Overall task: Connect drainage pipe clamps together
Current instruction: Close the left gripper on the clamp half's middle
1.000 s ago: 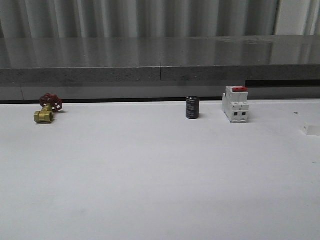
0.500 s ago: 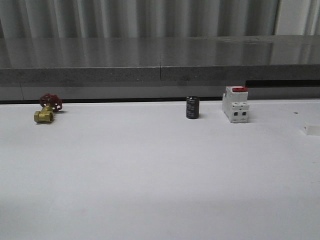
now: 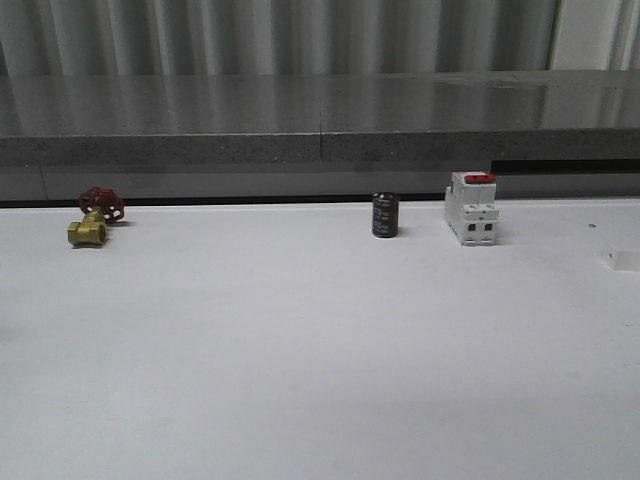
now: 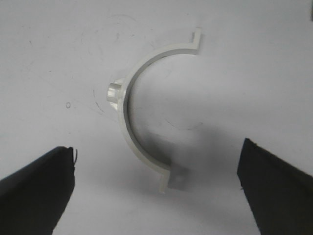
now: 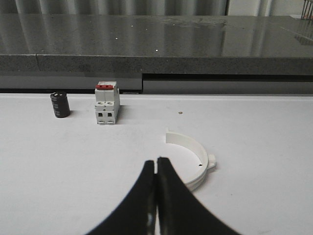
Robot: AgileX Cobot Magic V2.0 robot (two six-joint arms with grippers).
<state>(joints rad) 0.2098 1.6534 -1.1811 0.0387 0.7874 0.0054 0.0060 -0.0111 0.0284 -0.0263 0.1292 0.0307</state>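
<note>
One white plastic semicircular half-ring was seen flat on the table between the spread left tool — another lay at one o'clock beyond the pressed-together right tool.

We note dim, even overhead light; white tabletop slightly grainy. Soft shadows fall beneath the objects. Jaws render dark and blurred; glare streaks the grey ledge beyond them.

The front view looks low and level across the white table toward a grey ledge. The left wrist view looks straight down, close over a white semicircular plastic clamp half. The right wrist view faces forward, sharing the white boxy red-topped breaker and black cylinder with the front view.
</note>
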